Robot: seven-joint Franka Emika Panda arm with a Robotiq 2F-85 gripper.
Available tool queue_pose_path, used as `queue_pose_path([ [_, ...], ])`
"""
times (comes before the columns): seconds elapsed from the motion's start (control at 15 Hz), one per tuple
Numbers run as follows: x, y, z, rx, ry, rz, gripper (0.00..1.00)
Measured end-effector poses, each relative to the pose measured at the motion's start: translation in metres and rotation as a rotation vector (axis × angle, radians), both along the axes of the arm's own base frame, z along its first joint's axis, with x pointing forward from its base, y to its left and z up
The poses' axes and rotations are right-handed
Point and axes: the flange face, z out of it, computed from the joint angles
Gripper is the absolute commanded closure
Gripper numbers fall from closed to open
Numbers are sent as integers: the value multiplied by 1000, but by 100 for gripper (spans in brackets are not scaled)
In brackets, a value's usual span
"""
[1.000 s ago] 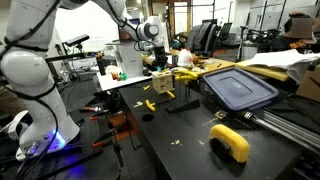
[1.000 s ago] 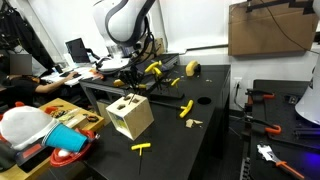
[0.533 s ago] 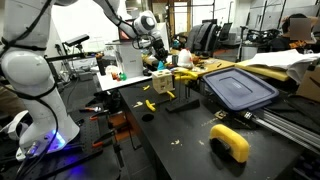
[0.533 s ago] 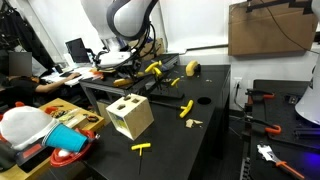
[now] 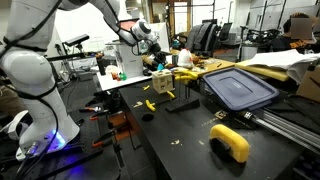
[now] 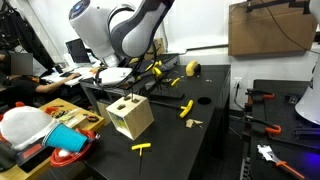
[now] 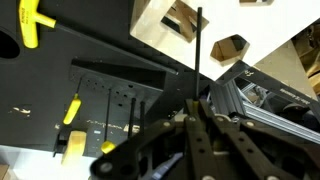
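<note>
My gripper [image 7: 197, 108] is shut on a thin black rod [image 7: 199, 55] that has a yellow end pinched between the jaws. In the wrist view the rod points up the picture toward a light wooden box [image 7: 175, 30] with shaped holes in its top. The box sits on the black table in both exterior views [image 5: 160, 82] [image 6: 131, 115]. In an exterior view the gripper [image 5: 152, 44] hangs above the box and clear of it. A yellow T-shaped peg [image 7: 30, 22] lies on the table.
A grey-blue lid [image 5: 238, 88] and a yellow curved block [image 5: 231, 140] lie on the table. Loose yellow pegs [image 6: 143, 147] [image 6: 186, 108] are scattered near the box. A cardboard box [image 6: 272, 30] stands behind. A red bowl [image 6: 68, 158] sits on a side table.
The arm has swung and turned at the wrist, carrying the gripper slightly away from the wooden box. The jaws stay shut on the rod.
</note>
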Motion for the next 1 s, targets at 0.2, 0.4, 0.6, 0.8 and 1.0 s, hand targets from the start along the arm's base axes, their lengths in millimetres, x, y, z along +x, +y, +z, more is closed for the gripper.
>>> queue_pose_path([
  [0.2,1,11,-11,-66,-30,23,98],
  [0.4,2,15,-14,-125,-57,39,98],
  [0.6,1,13,-15,-179,-60,50,98],
  [0.8,-3,14,-17,-208,-39,53,98],
  [1.0,-8,22,-20,-205,-7,90,98],
])
